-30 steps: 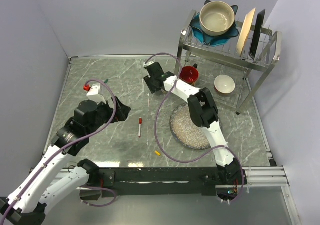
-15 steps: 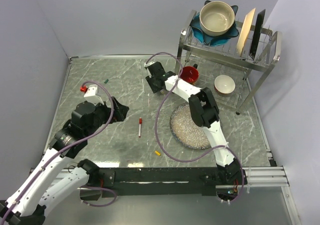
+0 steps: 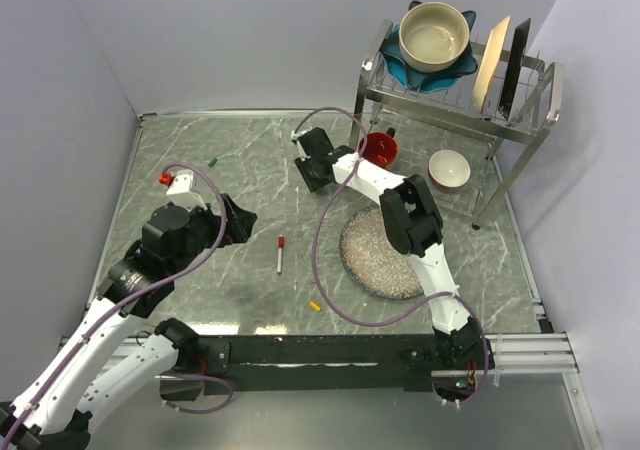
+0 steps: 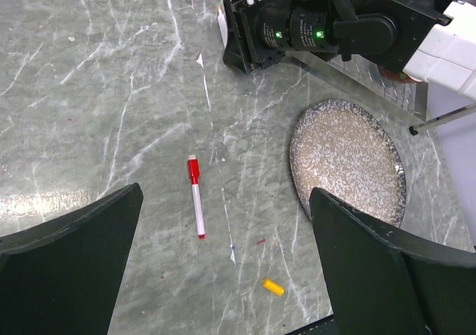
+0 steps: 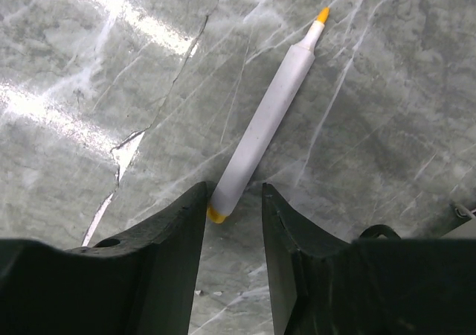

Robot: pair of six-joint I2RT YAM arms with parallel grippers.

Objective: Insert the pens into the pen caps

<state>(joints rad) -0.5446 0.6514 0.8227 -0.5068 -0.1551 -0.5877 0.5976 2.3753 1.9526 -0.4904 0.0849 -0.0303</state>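
Note:
A white pen (image 5: 270,117) with a yellow tip lies on the marble table, its blunt yellow end between the fingers of my right gripper (image 5: 234,199). The left finger touches that end and a gap shows on the right. From above, the right gripper (image 3: 315,163) hides this pen. A second pen (image 3: 280,255) with a red cap lies mid-table, also the pen (image 4: 196,207) in the left wrist view. A yellow cap (image 3: 315,306), the same cap (image 4: 273,286), lies near the front edge. A dark green cap (image 3: 212,160) lies at the back left. My left gripper (image 4: 230,264) hangs wide open above the table, holding nothing.
A speckled plate (image 3: 380,253) lies right of centre, the same plate (image 4: 346,160). A red mug (image 3: 380,148) stands on the lower shelf of a metal dish rack (image 3: 455,100) holding bowls and plates at the back right. Grey walls enclose the table.
The right gripper's jaws have narrowed and it has shifted slightly to the right. The left arm has drawn back a little to the left.

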